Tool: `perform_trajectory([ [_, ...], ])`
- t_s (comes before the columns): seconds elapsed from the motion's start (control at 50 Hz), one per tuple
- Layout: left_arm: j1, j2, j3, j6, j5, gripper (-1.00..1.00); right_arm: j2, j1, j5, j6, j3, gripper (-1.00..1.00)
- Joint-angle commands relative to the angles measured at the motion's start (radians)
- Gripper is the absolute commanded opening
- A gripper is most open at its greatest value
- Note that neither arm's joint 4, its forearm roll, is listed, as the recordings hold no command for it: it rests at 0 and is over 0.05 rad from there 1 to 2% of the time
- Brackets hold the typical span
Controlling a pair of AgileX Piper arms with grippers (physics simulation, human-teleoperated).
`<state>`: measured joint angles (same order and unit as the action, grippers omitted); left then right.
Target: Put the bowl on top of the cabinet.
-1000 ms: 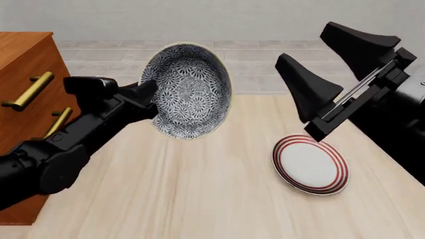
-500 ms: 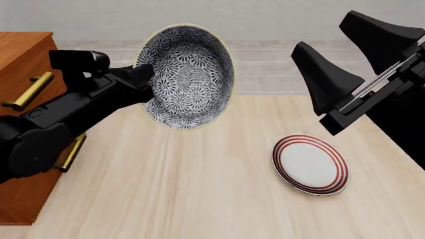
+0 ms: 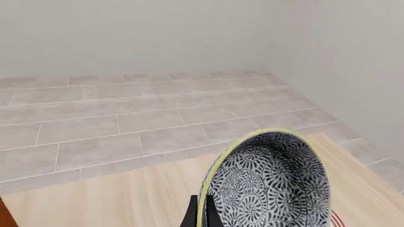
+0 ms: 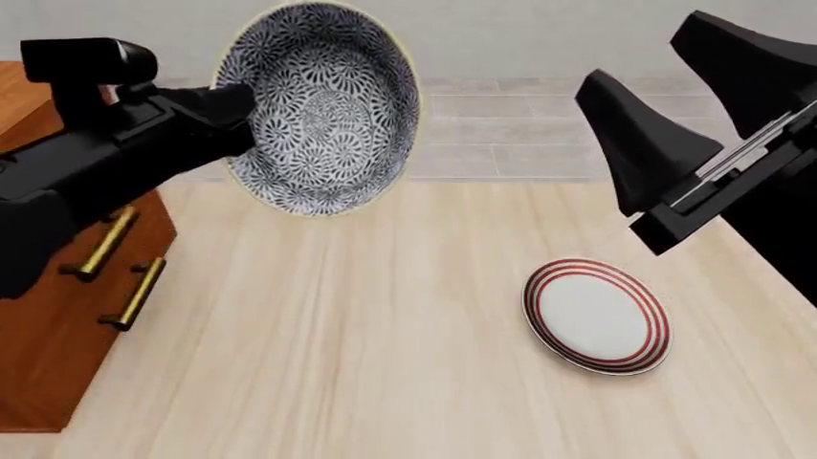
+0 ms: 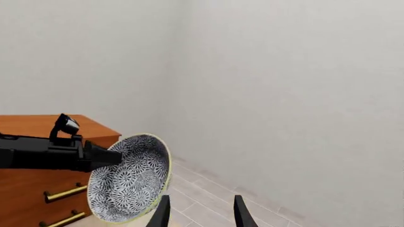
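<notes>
The bowl (image 4: 320, 107), black-and-white floral with a pale rim, hangs in the air tilted on its side, its opening facing the camera. My left gripper (image 4: 233, 105) is shut on its left rim; the left wrist view shows the bowl (image 3: 271, 184) pinched at its edge. The cabinet (image 4: 71, 316), reddish-brown with brass bar handles, stands at the left, partly hidden behind my left arm; the bowl is right of it and still mostly below the level of its top edge. The right wrist view shows the bowl (image 5: 129, 177) in front of the cabinet (image 5: 35, 165). My right gripper (image 4: 683, 115) is open, raised at the right, holding nothing.
A flat white plate (image 4: 596, 314) with red rings lies on the light wooden table (image 4: 358, 363), below my right gripper. Grey tiled floor and a pale wall lie beyond the table's far edge.
My left arm has lifted the bowl up and leftward, toward the cabinet's top. The right gripper has drawn back a little to the right and upward. The plate has not moved.
</notes>
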<state>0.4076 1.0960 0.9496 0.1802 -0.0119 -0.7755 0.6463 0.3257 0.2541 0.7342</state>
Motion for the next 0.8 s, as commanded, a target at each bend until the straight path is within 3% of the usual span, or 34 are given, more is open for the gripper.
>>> perform_trajectory([
  [0.02, -0.020, -0.032, 0.057, -0.010, -0.059, -1.00, 0.011, -0.010, -0.011, -0.005, 0.005, 1.00],
  [0.36, -0.070, -0.019, 0.142, 0.071, -0.141, -1.00, 0.026, -0.022, -0.025, -0.009, 0.013, 1.00],
  [0.48, -0.076, 0.022, 0.201, 0.034, -0.214, -1.00, 0.028, -0.025, -0.026, -0.008, 0.016, 1.00],
  [0.6, -0.070, 0.024, 0.226, 0.055, -0.228, -1.00, 0.030, -0.030, -0.028, -0.010, 0.016, 1.00],
  [0.66, -0.100, 0.028, 0.252, 0.044, -0.257, -1.00, 0.028, -0.032, -0.026, -0.011, 0.017, 1.00],
  [0.7, -0.111, 0.037, 0.261, 0.077, -0.276, -1.00, 0.028, -0.032, -0.026, -0.011, 0.018, 1.00],
  [0.78, -0.140, 0.077, 0.314, 0.008, -0.347, -1.00, 0.031, -0.036, -0.030, -0.012, 0.019, 1.00],
  [0.8, -0.147, 0.083, 0.314, 0.038, -0.354, -1.00, 0.031, -0.036, -0.030, -0.013, 0.019, 1.00],
])
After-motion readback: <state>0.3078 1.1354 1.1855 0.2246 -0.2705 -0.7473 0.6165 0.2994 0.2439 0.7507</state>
